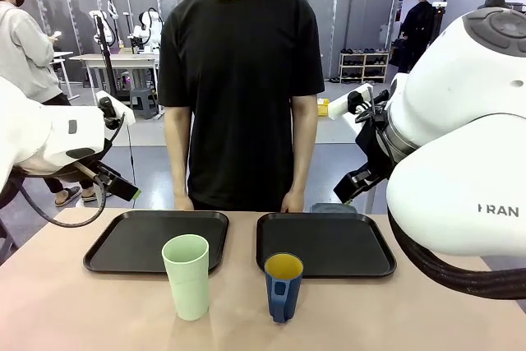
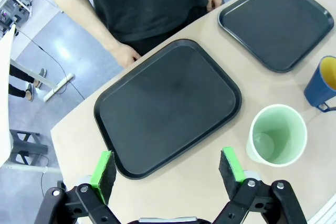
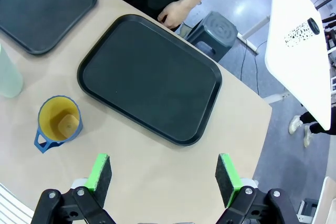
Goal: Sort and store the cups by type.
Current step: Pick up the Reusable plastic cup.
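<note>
A tall pale-green tumbler (image 1: 187, 274) stands upright on the table in front of the left black tray (image 1: 156, 240). To its right stands a dark-blue mug (image 1: 283, 285) with a yellow inside, in front of the right black tray (image 1: 325, 244). My left gripper (image 2: 167, 170) hovers open high above the table's near left part, with the tumbler (image 2: 276, 134) just right of its fingers and the mug (image 2: 324, 82) farther right. My right gripper (image 3: 164, 177) hangs open above the near right part, with the mug (image 3: 58, 123) to its left. Neither holds anything.
A person in a black shirt stands at the far side, hands (image 1: 292, 201) resting at the table's edge behind the trays. A grey stool (image 3: 212, 29) sits beyond the table's far edge, behind the right tray. Both trays are bare.
</note>
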Robot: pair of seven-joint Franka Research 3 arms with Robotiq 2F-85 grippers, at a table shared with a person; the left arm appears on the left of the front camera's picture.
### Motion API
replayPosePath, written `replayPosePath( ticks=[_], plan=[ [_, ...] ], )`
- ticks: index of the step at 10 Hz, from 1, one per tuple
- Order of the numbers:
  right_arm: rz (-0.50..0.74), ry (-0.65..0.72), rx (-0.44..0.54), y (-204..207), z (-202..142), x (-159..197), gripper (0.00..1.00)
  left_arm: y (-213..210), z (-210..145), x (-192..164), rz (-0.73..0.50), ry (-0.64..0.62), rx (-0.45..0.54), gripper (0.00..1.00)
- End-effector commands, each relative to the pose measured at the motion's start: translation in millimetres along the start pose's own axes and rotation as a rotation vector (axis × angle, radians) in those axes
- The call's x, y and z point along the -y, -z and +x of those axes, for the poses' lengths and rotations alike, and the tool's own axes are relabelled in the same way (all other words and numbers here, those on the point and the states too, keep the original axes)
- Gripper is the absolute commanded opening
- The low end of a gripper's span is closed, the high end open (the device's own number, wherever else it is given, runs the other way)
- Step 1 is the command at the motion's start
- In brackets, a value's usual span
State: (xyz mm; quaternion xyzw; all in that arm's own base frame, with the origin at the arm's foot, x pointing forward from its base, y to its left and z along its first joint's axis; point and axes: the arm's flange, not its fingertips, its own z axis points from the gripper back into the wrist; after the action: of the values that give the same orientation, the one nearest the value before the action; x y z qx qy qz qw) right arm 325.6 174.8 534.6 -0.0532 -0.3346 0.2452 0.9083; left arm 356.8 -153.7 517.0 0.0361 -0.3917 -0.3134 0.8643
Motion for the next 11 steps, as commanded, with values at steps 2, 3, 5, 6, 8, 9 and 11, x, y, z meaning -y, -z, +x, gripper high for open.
replayPosePath(
  ticks=[2, 3, 5, 6, 8, 9, 11],
  plan=[
    [0.024, 0.048, -0.015, 29.6, 4.6, 20.9, 1.00, 37.2, -3.1, -33.2, 0.048, -0.076, -0.077, 1.00],
    [0.005, 0.110, -0.087, 51.0, 5.9, 36.8, 1.00, 56.9, -10.2, -54.6, 0.042, -0.126, -0.118, 1.00],
    [0.021, 0.204, -0.182, 99.5, 9.3, 75.5, 1.00, 97.0, -27.3, -101.5, 0.037, -0.187, -0.158, 1.00],
    [0.020, 0.244, -0.216, 119.9, 9.8, 93.0, 1.00, 112.2, -34.4, -119.4, 0.025, -0.193, -0.158, 1.00],
    [0.039, 0.272, -0.273, 153.8, 10.3, 116.6, 1.00, 141.0, -46.8, -145.5, 0.019, -0.189, -0.166, 1.00],
    [0.064, 0.304, -0.302, 170.2, 10.1, 126.3, 1.00, 153.4, -51.2, -156.9, 0.027, -0.201, -0.169, 1.00],
    [0.090, 0.343, -0.345, 189.9, 7.4, 139.3, 1.00, 165.9, -54.4, -168.3, 0.045, -0.244, -0.159, 1.00]
  ],
)
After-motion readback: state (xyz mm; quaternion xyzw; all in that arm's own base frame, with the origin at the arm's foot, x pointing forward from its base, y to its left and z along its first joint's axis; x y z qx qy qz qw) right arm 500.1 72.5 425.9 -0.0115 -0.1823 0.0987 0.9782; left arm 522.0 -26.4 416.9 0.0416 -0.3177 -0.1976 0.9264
